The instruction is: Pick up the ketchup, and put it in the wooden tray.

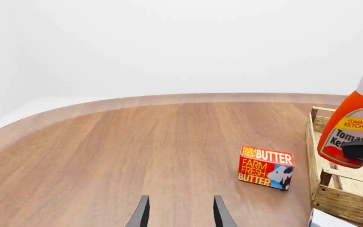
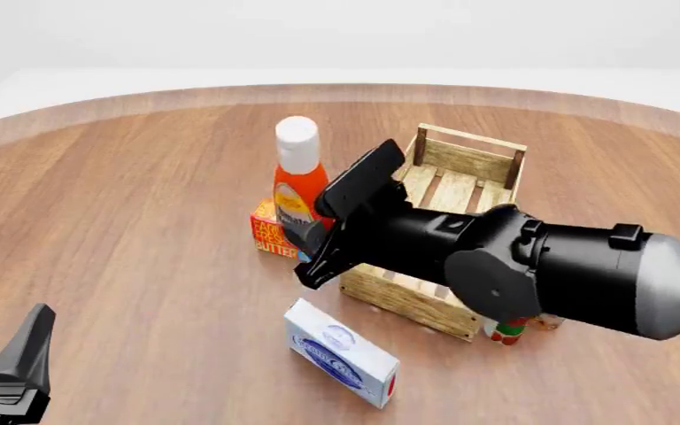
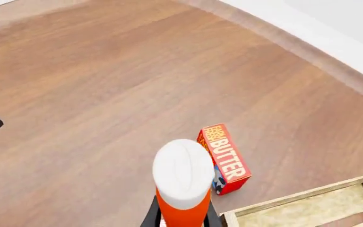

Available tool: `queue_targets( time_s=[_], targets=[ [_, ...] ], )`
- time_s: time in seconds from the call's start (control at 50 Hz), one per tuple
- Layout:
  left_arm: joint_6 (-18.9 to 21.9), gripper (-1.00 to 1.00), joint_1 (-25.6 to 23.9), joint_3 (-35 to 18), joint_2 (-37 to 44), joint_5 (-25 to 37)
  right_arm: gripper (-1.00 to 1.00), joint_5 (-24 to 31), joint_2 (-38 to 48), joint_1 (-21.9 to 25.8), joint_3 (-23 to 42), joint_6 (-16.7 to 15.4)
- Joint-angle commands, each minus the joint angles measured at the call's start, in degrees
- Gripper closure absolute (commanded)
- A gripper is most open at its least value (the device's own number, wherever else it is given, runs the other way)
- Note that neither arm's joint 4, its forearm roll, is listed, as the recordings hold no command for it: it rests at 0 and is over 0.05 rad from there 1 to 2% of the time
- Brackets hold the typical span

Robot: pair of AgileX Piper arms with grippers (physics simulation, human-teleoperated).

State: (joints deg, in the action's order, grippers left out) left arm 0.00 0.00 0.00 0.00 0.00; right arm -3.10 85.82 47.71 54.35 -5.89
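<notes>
Fingers of the right claw (image 2: 316,232) clamp the ketchup (image 2: 297,177) low on its body, holding it upright with its white cap up, just beside the wooden tray (image 2: 449,232) and in front of the butter box (image 3: 225,158). The left claw (image 1: 179,213) hovers apart over the bench (image 2: 127,221), holding nothing.
</notes>
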Motion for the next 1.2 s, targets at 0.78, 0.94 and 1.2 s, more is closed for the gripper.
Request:
queue_targets(
  time_s=[0.78,0.94,1.2],
  targets=[
    [0.0,-1.00,0.0,0.0,0.0,0.0,1.00,-9.6,4.2,-29.1,-6.6,-0.8],
    [0.0,-1.00,0.0,0.0,0.0,0.0,1.00,-15.5,11.4,-31.3,-6.1,-1.2],
    [0.0,-1.00,0.0,0.0,0.0,0.0,1.00,-19.5,19.3,-31.2,-1.8,-0.7]
  ],
)
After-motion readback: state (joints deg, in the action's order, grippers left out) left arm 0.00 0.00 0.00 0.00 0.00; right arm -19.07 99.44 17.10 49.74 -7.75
